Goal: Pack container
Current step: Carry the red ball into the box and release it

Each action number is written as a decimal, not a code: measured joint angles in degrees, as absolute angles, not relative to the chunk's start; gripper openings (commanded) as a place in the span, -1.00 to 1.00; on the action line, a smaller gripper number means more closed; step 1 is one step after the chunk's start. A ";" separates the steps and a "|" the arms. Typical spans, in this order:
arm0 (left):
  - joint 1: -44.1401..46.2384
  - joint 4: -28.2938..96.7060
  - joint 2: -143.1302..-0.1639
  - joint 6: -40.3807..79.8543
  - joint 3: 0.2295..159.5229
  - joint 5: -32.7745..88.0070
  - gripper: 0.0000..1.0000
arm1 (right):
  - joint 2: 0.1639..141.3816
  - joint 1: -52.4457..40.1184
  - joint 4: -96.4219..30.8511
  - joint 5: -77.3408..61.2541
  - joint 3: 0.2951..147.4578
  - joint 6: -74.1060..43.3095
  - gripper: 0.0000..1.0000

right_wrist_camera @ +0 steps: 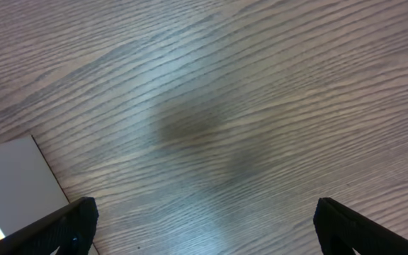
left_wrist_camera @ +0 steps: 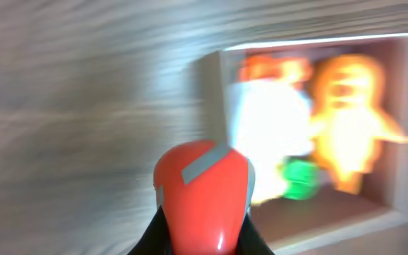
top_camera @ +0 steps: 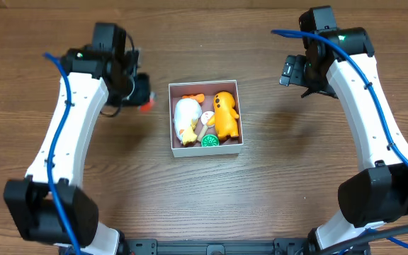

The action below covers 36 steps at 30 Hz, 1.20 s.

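The container (top_camera: 236, 86), a shallow white square box with a pink floor, sits mid-table. Inside it lie a white and orange toy (top_camera: 185, 119), an orange duck-like toy (top_camera: 226, 113) and a small green piece (top_camera: 209, 141). My left gripper (top_camera: 143, 98) hovers just left of the box, shut on a red toy (left_wrist_camera: 205, 191) with a grey stripe; the box wall (left_wrist_camera: 214, 92) is right behind it in the blurred left wrist view. To the right of the box my right gripper (top_camera: 294, 73) stands open over bare wood, its fingertips (right_wrist_camera: 69, 223) wide apart with nothing between them.
The tabletop is brown wood grain. A white corner of the container (right_wrist_camera: 13, 184) shows at the left edge of the right wrist view. Both arm bases stand at the near table edge.
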State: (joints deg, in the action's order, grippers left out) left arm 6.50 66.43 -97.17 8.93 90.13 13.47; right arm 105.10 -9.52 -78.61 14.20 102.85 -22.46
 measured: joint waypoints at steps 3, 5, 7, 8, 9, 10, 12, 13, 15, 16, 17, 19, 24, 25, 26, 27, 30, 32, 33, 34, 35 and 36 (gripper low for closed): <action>10.63 66.24 -94.35 7.29 92.49 18.28 -0.92 | 105.10 -9.52 -78.56 14.17 102.85 -22.44 1.00; 13.50 66.08 -93.34 6.35 92.75 18.83 -0.92 | 105.10 -9.52 -78.56 14.20 102.85 -22.44 1.00; 17.61 65.89 -93.01 5.30 92.77 18.83 -0.91 | 105.10 -9.52 -78.59 14.17 102.85 -22.46 1.00; 19.75 65.58 -93.01 4.97 92.77 18.57 -0.89 | 105.10 -9.52 -78.54 14.17 102.85 -22.46 1.00; 21.85 65.14 -93.03 4.56 92.73 17.93 -0.87 | 105.10 -9.52 -78.59 14.20 102.85 -22.46 1.00; 23.90 64.71 -93.03 4.23 92.73 17.10 -0.84 | 105.10 -9.52 -78.59 14.15 102.85 -22.46 1.00; 27.77 63.72 -93.08 4.23 92.62 15.18 -0.79 | 105.10 -9.52 -78.59 14.20 102.85 -22.46 1.00; 29.04 63.26 -93.21 4.27 92.53 14.35 -0.79 | 105.10 -9.52 -78.61 14.20 102.85 -22.46 1.00; 31.81 62.39 -93.93 4.40 92.14 12.01 -0.78 | 105.10 -9.52 -78.56 14.17 102.85 -22.46 1.00; 32.77 61.98 -94.50 4.49 91.85 11.11 -0.76 | 105.10 -9.52 -78.56 14.20 102.85 -22.46 1.00; 33.39 61.71 -95.07 4.51 91.59 10.59 -0.76 | 105.10 -9.52 -78.59 14.17 102.85 -22.46 1.00; 34.15 61.32 -96.57 4.67 91.07 9.61 -0.77 | 105.10 -9.52 -78.59 14.17 102.85 -22.44 1.00; 34.26 61.30 -100.90 5.61 90.43 8.08 -0.81 | 105.10 -9.52 -78.59 14.17 102.85 -22.46 1.00; 34.26 61.45 -101.84 5.63 90.41 7.90 -0.82 | 105.10 -9.50 -78.59 14.17 102.85 -22.44 1.00; 34.26 61.71 -102.74 5.67 90.39 7.84 -0.81 | 105.10 -9.52 -78.59 14.17 102.85 -22.46 1.00; 34.26 61.87 -103.42 5.78 90.37 7.84 -0.81 | 105.10 -9.52 -78.54 14.20 102.85 -22.46 1.00; 34.26 62.35 -105.34 5.80 90.35 7.62 -0.81 | 105.10 -9.52 -78.59 14.17 102.85 -22.41 1.00; 34.26 62.63 -106.65 5.80 90.35 7.51 -0.81 | 105.10 -9.52 -78.59 14.15 102.85 -22.46 1.00; 34.26 62.70 -107.04 5.80 90.35 7.42 -0.81 | 105.10 -9.52 -78.59 14.20 102.85 -22.46 1.00; 34.26 62.83 -107.46 5.80 90.35 7.42 -0.81 | 105.10 -9.52 -78.59 14.20 102.85 -22.46 1.00; 34.26 63.09 -107.92 5.82 90.35 7.31 -0.81 | 105.10 -9.52 -78.59 14.17 102.85 -22.48 1.00; 34.26 63.37 -108.27 5.80 90.35 7.22 -0.81 | 105.10 -9.52 -78.59 14.17 102.85 -22.46 1.00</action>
